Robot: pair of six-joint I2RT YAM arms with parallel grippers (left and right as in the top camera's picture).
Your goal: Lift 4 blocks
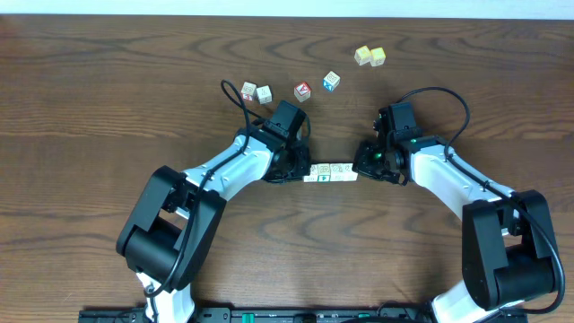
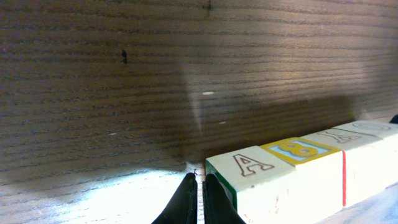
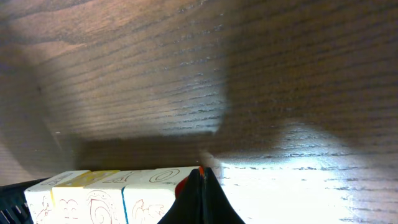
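Note:
The 4 blocks [image 1: 330,170] form one tight row at the table's middle, squeezed end to end between my two grippers. My left gripper [image 1: 300,169] is shut, with its closed tips [image 2: 199,182] against the row's left end at the block marked A [image 2: 249,177]. Beside that block comes the yellow-faced one [image 2: 298,149]. My right gripper [image 1: 360,166] is also shut, and its closed tips [image 3: 200,175] press the right end at the block marked O [image 3: 165,186]. Nothing sits between either pair of fingers. I cannot tell whether the row touches the table.
Farther back lie loose cubes: two pale ones [image 1: 256,92], a red-faced one [image 1: 302,91], a blue-faced one [image 1: 331,82] and a yellowish pair [image 1: 369,56]. Both arms reach in from the near edge.

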